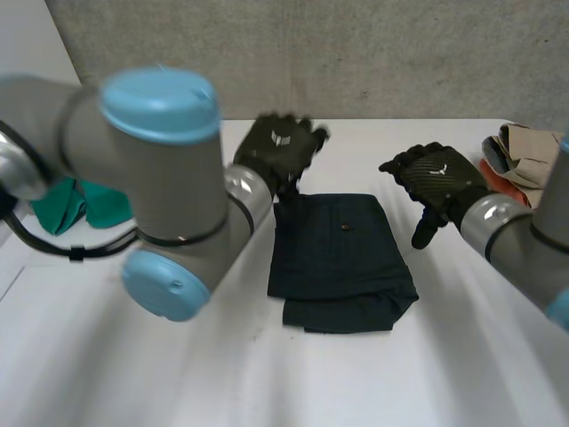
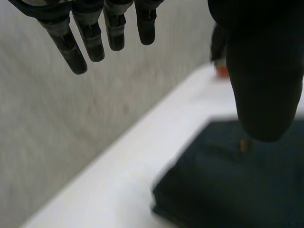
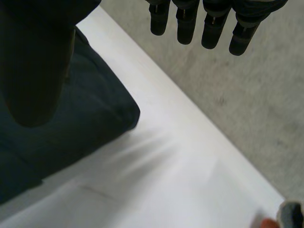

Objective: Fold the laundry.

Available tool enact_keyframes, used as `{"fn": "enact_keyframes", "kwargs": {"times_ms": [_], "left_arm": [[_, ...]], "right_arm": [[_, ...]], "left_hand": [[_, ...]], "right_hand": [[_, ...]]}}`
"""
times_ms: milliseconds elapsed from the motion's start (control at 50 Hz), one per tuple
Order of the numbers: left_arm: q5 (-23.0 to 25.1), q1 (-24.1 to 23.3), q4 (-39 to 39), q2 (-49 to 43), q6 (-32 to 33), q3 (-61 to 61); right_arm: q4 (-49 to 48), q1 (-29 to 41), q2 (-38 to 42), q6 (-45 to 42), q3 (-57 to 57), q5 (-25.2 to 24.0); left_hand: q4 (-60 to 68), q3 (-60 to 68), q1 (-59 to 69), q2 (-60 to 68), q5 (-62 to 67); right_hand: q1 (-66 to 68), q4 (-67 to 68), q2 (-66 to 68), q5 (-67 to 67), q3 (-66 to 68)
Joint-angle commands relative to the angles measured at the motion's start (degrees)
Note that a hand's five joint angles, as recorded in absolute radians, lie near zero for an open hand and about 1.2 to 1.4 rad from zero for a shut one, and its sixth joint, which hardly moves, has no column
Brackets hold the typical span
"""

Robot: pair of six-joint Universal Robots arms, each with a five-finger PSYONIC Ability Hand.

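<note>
A dark navy garment (image 1: 340, 260) lies folded into a rectangle in the middle of the white table (image 1: 267, 374), with a small button near its far end. My left hand (image 1: 279, 147) hovers open above the garment's far left corner, touching nothing. My right hand (image 1: 436, 181) hangs open just right of the garment's far right corner, also empty. In the left wrist view the straight fingers (image 2: 90, 40) stand apart from the thumb, which is over the dark cloth (image 2: 228, 190). In the right wrist view the fingers (image 3: 209, 23) point past the garment's corner (image 3: 95, 118).
A green cloth (image 1: 76, 205) lies at the table's left, partly behind my left arm. A pile of beige and red-orange clothes (image 1: 520, 160) sits at the far right edge. A grey wall runs behind the table's far edge.
</note>
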Motion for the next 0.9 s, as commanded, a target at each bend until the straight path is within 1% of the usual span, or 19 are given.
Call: {"fn": "enact_keyframes", "kwargs": {"times_ms": [20, 40, 80, 100, 120, 160, 180, 260, 340, 380, 400, 460, 540, 580, 600, 620, 720, 820, 900], "left_arm": [[14.19, 0.35, 0.4, 4.93, -2.92, -0.02], [18.48, 0.53, 0.4, 5.19, -3.79, -0.28], [22.37, 0.61, 0.31, 5.54, -4.94, -0.63], [24.22, 0.7, 0.31, 5.72, -5.55, -0.81], [26.93, 0.88, 0.31, 6.15, -6.86, -1.33], [28.71, 1.14, 0.31, 6.42, -7.92, -1.95], [29.24, 1.14, 0.31, 6.42, -8.36, -2.21], [29.6, 1.23, 0.48, 6.51, -8.9, -3.44], [29.6, 1.23, 0.57, 6.25, -8.81, -3.97], [29.6, 1.23, 0.57, 5.98, -8.81, -4.06], [29.68, 1.23, 0.66, 5.9, -8.81, -4.15], [29.68, 1.32, 0.66, 5.9, -8.81, -4.41], [29.77, 1.41, 0.66, 5.81, -8.81, -4.5], [29.68, 1.49, 0.66, 5.81, -8.9, -4.5], [29.68, 1.49, 0.66, 5.81, -8.81, -4.5], [29.68, 1.49, 0.66, 5.81, -8.81, -4.5], [29.77, 1.84, 0.66, 5.9, -8.81, -4.59], [29.68, 3.6, 0.83, 6.68, -8.9, -4.07], [29.6, 5.09, 1.53, 9.05, -9.16, -3.1]], "right_arm": [[-9.55, 5.04, -5.38, -0.47, 18.91, -0.75], [-11.05, 6.11, -5.2, -0.47, 20.51, -0.75], [-14.21, 7.95, -5.03, -0.3, 23.15, -0.67], [-17.62, 8.83, -4.94, 0.05, 25.51, -0.58], [-19.4, 9.28, -4.76, 0.15, 26.58, -0.58], [-22.82, 9.54, -3.19, 0.23, 28.08, -0.49], [-26.06, 9.98, -0.13, 0.15, 28.61, -0.4], [-33.19, 10.34, 6.12, -0.38, 27.74, 0.12], [-38.04, 10.34, 8.24, -0.47, 25.28, 1.26], [-40.15, 10.51, 9.82, -0.47, 24.14, 2.32], [-42.16, 10.51, 11.74, -0.64, 22.74, 3.63], [-43.85, 10.51, 14.21, -0.73, 20.01, 5.22], [-44.64, 10.51, 17.12, -0.64, 16.23, 6.01], [-44.73, 10.51, 18.44, -0.47, 14.21, 5.93], [-44.73, 10.43, 18.7, -0.38, 13.33, 5.84], [-44.55, 10.34, 18.79, -0.03, 11.67, 5.92], [-44.02, 9.81, 17.83, 0.32, 8.76, 6.01], [-42.88, 9.37, 14.49, 0.23, 4.98, 5.31], [-41.3, 5.69, 12.91, 0.41, 0.15, 4.52]], "left_hand": [[1.29, 0.68, 1.87, 0.94, 0.09], [1.46, 0.85, 2.04, 1.11, 0.26], [2.3, 1.69, 2.87, 1.94, 1.09], [2.63, 2.03, 3.21, 2.28, 1.43], [3.14, 2.53, 3.71, 2.78, 1.94], [3.14, 2.53, 3.72, 2.79, 1.94], [3.14, 2.53, 3.72, 2.79, 1.94], [2.81, 2.2, 3.38, 2.46, 1.61], [2.64, 2.03, 3.21, 2.29, 1.44], [2.64, 2.03, 3.21, 2.29, 1.44], [2.64, 2.03, 3.21, 2.29, 1.44], [2.64, 2.03, 3.21, 2.29, 1.44], [2.64, 2.03, 3.21, 2.29, 1.44], [2.64, 2.03, 3.21, 2.29, 1.44], [2.64, 2.03, 3.21, 2.29, 1.44], [2.64, 2.03, 3.21, 2.29, 1.44], [2.64, 2.03, 3.21, 2.29, 1.44], [2.64, 2.03, 3.21, 2.29, 1.44], [2.81, 2.2, 3.38, 2.46, 1.61]], "right_hand": [[-1.47, -2.01, -0.57, -2.47, -1.29], [-1.47, -2.01, -0.57, -2.47, -1.29], [-1.47, -2.01, -0.57, -2.47, -1.29], [-1.47, -2.01, -0.57, -2.47, -1.29], [-1.47, -2.01, -0.57, -2.47, -1.29], [-1.47, -2.01, -0.57, -2.47, -1.29], [-1.47, -2.01, -0.57, -2.47, -1.29], [-1.47, -2.01, -0.57, -2.47, -1.29], [-1.47, -2.01, -0.57, -2.47, -1.29], [-1.47, -2.01, -0.57, -2.47, -1.29], [-1.47, -2.01, -0.57, -2.47, -1.29], [-1.47, -2.01, -0.57, -2.47, -1.29], [9.18, 8.64, 10.08, 8.18, 9.36], [34.49, 33.95, 35.38, 33.48, 34.66], [53.26, 52.72, 54.16, 52.26, 53.44], [68.38, 67.84, 69.27, 67.38, 68.55], [68.53, 67.99, 69.43, 67.53, 68.71], [68.53, 67.99, 69.43, 67.53, 68.71], [68.53, 67.99, 69.43, 67.53, 68.71]]}}
